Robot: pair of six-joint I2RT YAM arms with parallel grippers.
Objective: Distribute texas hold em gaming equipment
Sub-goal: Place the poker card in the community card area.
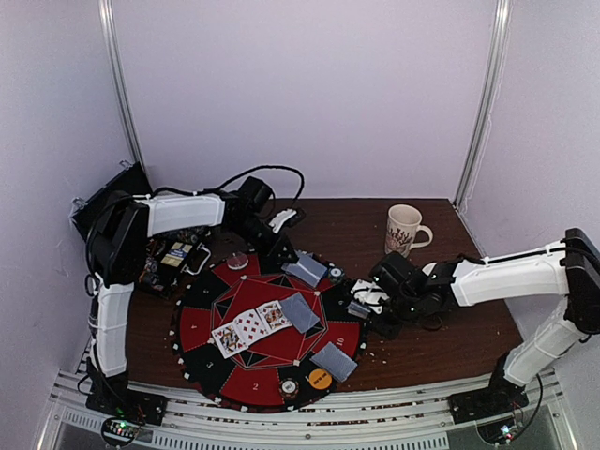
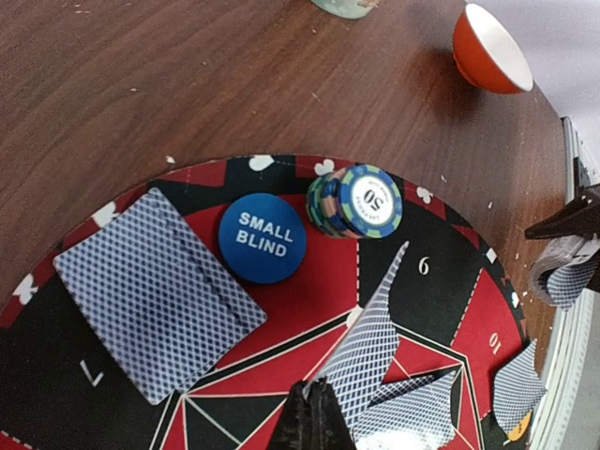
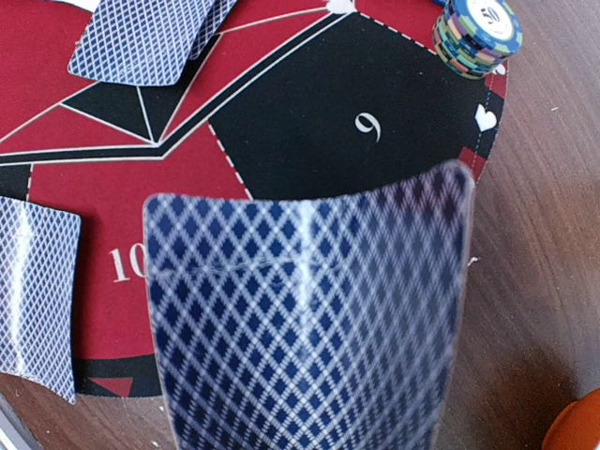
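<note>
A round red-and-black poker mat (image 1: 202,328) holds three face-up cards (image 1: 251,326) and grey-blue-backed card piles (image 1: 300,311) (image 1: 335,361). My left gripper (image 2: 314,412) is shut on the corner of one blue-backed card (image 2: 366,342), which stands on edge. Beside it lie a card pile (image 2: 155,291), a blue SMALL BLIND button (image 2: 262,237) and a chip stack (image 2: 356,202). My right gripper (image 1: 364,302) is shut on blue-backed cards (image 3: 309,328) over the mat's right edge near 9 and 10; the cards hide its fingers. An orange button (image 1: 320,379) sits at the mat's front.
A white patterned mug (image 1: 405,230) stands at the back right. A white-and-orange bowl (image 2: 489,49) sits on the wooden table beyond the mat, near my right arm. A black case of poker gear stands left of the mat. A whitish-clear chip (image 1: 238,261) lies at the mat's back.
</note>
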